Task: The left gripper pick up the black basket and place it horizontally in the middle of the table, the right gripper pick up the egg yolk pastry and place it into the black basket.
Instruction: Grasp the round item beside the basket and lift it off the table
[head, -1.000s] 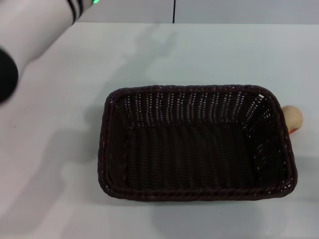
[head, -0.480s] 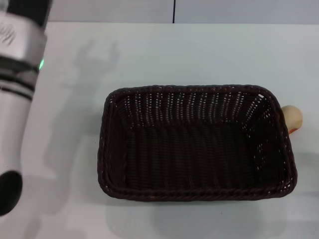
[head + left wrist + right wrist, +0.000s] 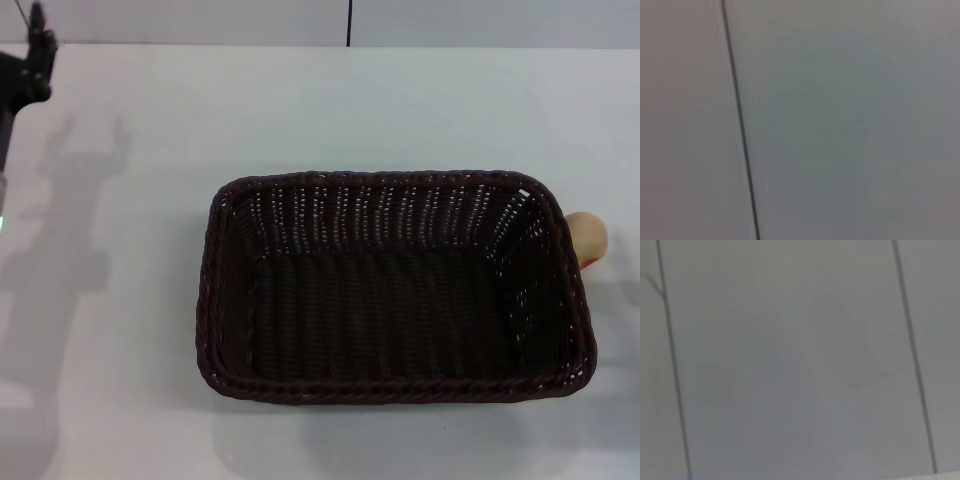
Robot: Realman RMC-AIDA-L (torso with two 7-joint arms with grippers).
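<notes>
On the white table (image 3: 330, 110) the black basket (image 3: 395, 288) lies lengthwise across the middle, open side up, nothing inside it. No label or writing can be read anywhere. The egg yolk pastry (image 3: 589, 240) sits on the tabletop just outside the basket's right end, touching or nearly touching the rim, half hidden by it. The left gripper (image 3: 30, 60) has pulled away since a moment ago: its silver arm filled the left side then, now only a dark tip shows at the far left corner, well apart from the basket. Its jaws are partly open. Both wrist cameras show only pale panels with thin dark seams.
</notes>
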